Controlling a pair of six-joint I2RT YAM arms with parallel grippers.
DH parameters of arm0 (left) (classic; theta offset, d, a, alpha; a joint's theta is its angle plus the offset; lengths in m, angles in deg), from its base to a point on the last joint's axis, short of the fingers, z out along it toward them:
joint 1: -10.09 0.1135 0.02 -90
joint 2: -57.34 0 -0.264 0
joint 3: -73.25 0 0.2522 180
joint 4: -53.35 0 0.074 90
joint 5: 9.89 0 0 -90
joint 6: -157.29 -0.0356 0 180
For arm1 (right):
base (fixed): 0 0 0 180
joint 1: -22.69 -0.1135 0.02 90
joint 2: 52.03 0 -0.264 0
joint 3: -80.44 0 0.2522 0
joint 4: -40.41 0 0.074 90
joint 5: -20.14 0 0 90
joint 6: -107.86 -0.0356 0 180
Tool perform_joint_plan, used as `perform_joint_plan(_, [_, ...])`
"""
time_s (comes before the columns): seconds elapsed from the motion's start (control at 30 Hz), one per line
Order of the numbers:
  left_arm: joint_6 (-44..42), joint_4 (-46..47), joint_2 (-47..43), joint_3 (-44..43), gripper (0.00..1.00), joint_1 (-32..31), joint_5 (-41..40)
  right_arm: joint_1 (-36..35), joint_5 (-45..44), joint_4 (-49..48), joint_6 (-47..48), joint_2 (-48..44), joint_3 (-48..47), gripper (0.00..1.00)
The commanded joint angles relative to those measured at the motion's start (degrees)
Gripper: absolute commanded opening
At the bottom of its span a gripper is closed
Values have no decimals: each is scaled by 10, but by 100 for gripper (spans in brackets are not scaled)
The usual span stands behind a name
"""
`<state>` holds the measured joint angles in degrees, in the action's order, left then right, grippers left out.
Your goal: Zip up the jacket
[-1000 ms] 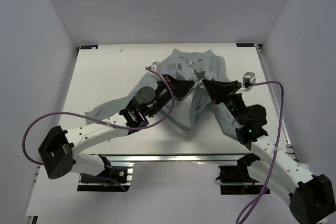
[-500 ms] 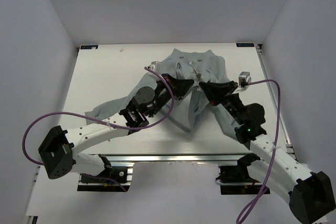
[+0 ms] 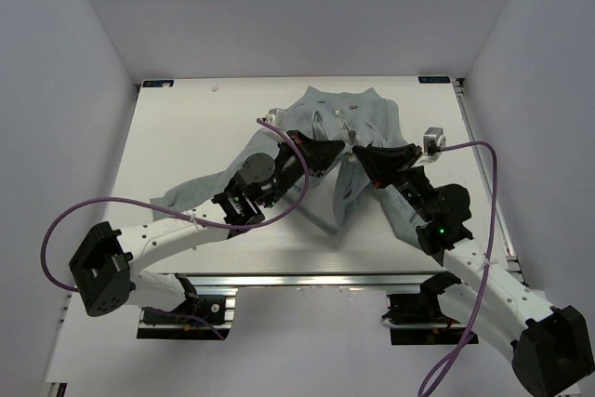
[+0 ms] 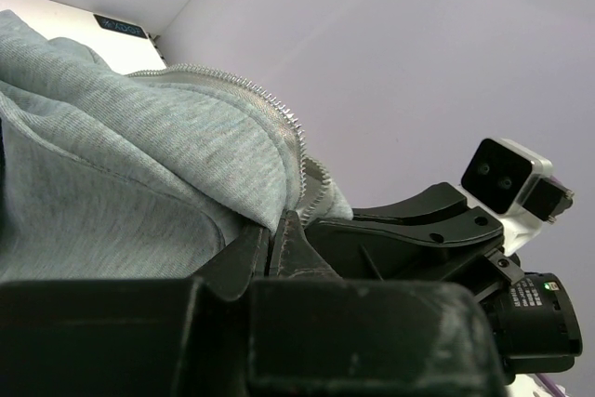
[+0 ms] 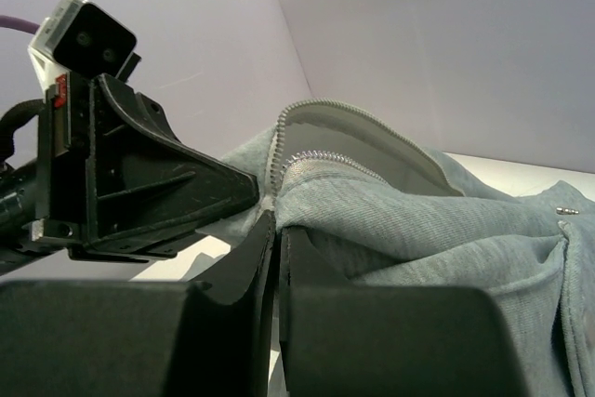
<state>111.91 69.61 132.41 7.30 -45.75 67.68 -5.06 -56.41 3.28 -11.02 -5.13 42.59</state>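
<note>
The light grey jacket (image 3: 363,116) lies bunched on the white table (image 3: 200,127), one sleeve (image 3: 189,195) trailing to the left. My left gripper (image 3: 337,150) and right gripper (image 3: 359,152) meet tip to tip at its front opening. In the left wrist view the left gripper (image 4: 276,228) is shut on a fold of the jacket (image 4: 121,174) below its zipper teeth (image 4: 279,111). In the right wrist view the right gripper (image 5: 277,222) is shut on the other front edge of the jacket (image 5: 437,220), under a curved row of zipper teeth (image 5: 337,161).
White walls enclose the table on three sides. Purple cables (image 3: 56,230) loop from both arms. The right arm lies over the jacket's right side (image 3: 402,211). The other arm's gripper fills part of each wrist view, close to the pinched edge.
The right gripper has shifted left towards the left gripper, bringing the two front edges closer together. In the last half second almost nothing has moved.
</note>
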Motion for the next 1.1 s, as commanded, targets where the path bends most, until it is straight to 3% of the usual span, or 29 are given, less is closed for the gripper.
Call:
perform_joint_plan(0.0, [6,28,-5,-23,0,-4,15,1,8,-49,-5,-19,-21,0])
perform_joint_plan(1.07, [15,38,4,-23,0,-4,55,1,-41,-78,-10,-21,-14,0])
